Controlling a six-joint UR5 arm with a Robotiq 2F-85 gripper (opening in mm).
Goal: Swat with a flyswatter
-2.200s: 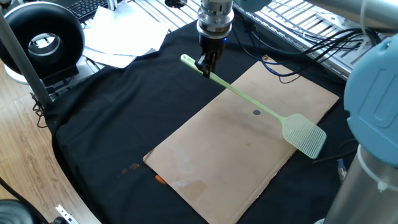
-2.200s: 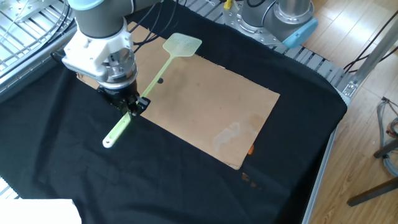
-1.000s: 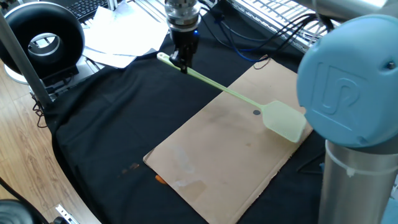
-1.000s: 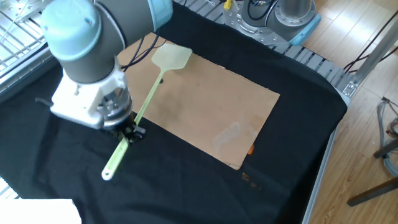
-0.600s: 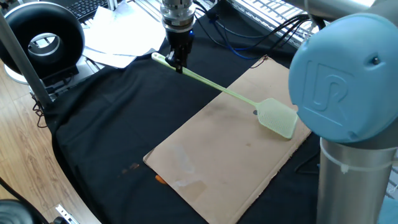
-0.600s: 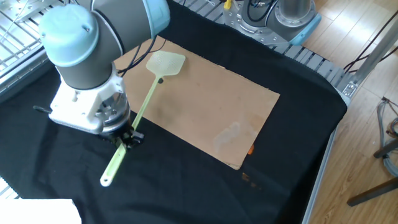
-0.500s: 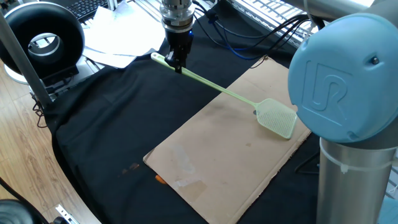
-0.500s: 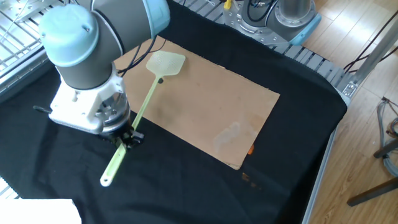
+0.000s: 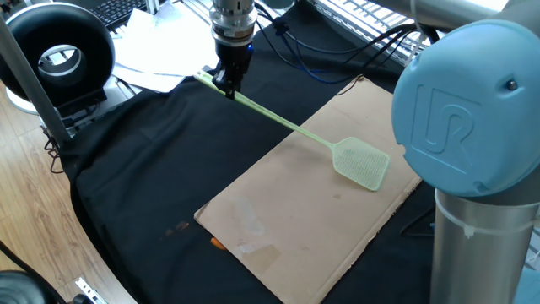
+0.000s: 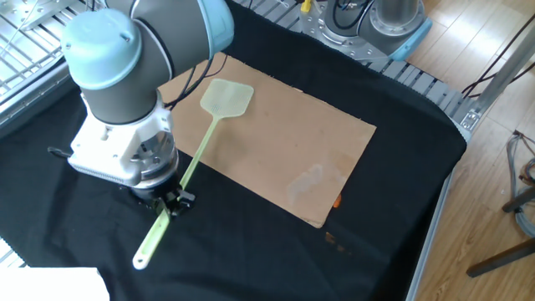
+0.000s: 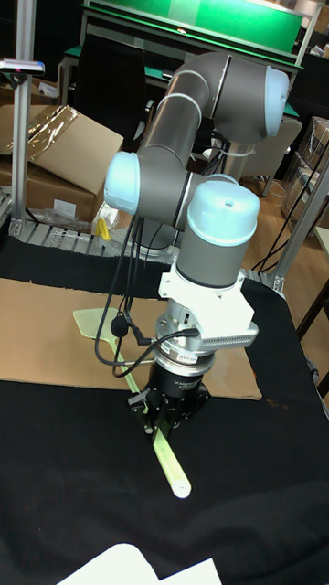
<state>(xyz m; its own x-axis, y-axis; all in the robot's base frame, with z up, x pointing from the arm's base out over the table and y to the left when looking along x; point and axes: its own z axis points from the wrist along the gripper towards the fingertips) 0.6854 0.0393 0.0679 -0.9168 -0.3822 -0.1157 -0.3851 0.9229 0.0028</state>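
The pale green flyswatter [image 9: 291,127] runs from the black cloth out over the brown cardboard sheet [image 9: 295,211]. Its mesh head [image 9: 361,162] lies flat on or just above the cardboard; which one I cannot tell. My gripper [image 9: 226,83] is shut on the handle near its free end. In the other fixed view the gripper [image 10: 171,203] pinches the flyswatter's handle [image 10: 194,163], with the head [image 10: 226,98] over the cardboard's far part. In the tall fixed view the gripper [image 11: 155,422] grips the thin handle [image 11: 167,460], and the head [image 11: 94,326] shows at the left.
A black cloth [image 9: 160,169] covers the table under the cardboard. White papers [image 9: 164,51] and a round black lamp [image 9: 59,51] sit at the back left. Cables [image 9: 337,59] trail behind the cardboard. The arm's blue joint [image 9: 468,110] fills the right of one fixed view.
The gripper has shifted left with the handle, and the flyswatter's head has slid inward across the cardboard, away from its far right edge.
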